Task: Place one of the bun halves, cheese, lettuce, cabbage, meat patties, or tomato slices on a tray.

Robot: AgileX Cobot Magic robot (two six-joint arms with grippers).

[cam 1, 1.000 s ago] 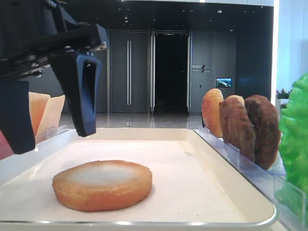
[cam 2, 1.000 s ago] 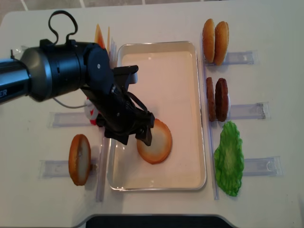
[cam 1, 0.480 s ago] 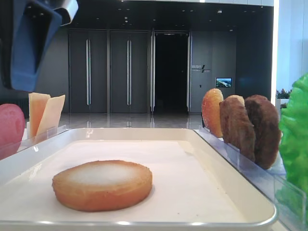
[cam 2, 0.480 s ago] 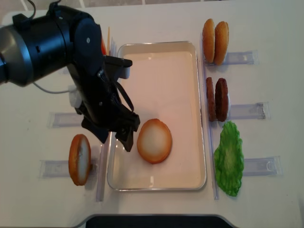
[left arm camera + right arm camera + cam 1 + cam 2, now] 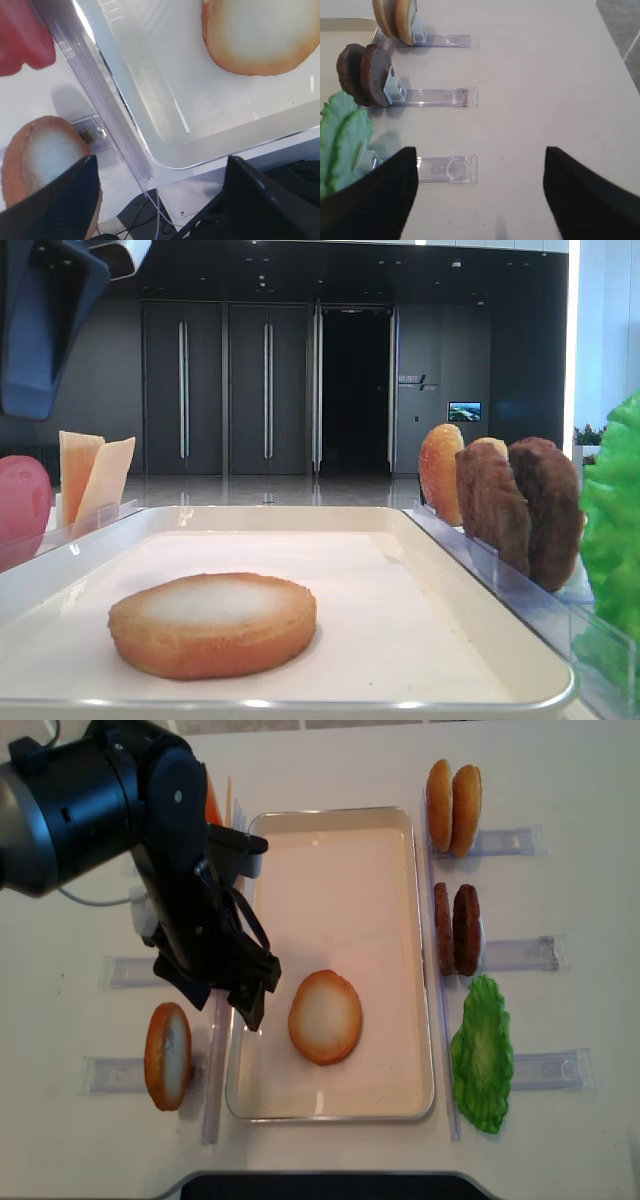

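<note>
A bun half (image 5: 325, 1017) lies flat, pale face up, on the cream tray (image 5: 330, 812), near its front middle; it also shows low in the front view as the bun half (image 5: 212, 625). My left gripper (image 5: 222, 1005) hangs open and empty over the tray's left rim, left of that bun half (image 5: 260, 35). Another bun half (image 5: 167, 1055) stands in a rack at the left. Tomato slice (image 5: 20, 505) and cheese (image 5: 90, 475) stand left of the tray. Meat patties (image 5: 457, 930) and lettuce (image 5: 482, 1055) stand right of it. My right gripper (image 5: 480, 155) is open over bare table.
Two glossy domed bun pieces (image 5: 452, 793) stand in a rack at the back right. Clear plastic racks (image 5: 447, 169) run out to the right of the patties and lettuce. The table's front edge and cables (image 5: 165, 220) lie just below the tray's corner.
My left gripper has drawn up and to the left, away from the bun half's left edge to the tray's left rim. The bun half stays flat on the tray.
</note>
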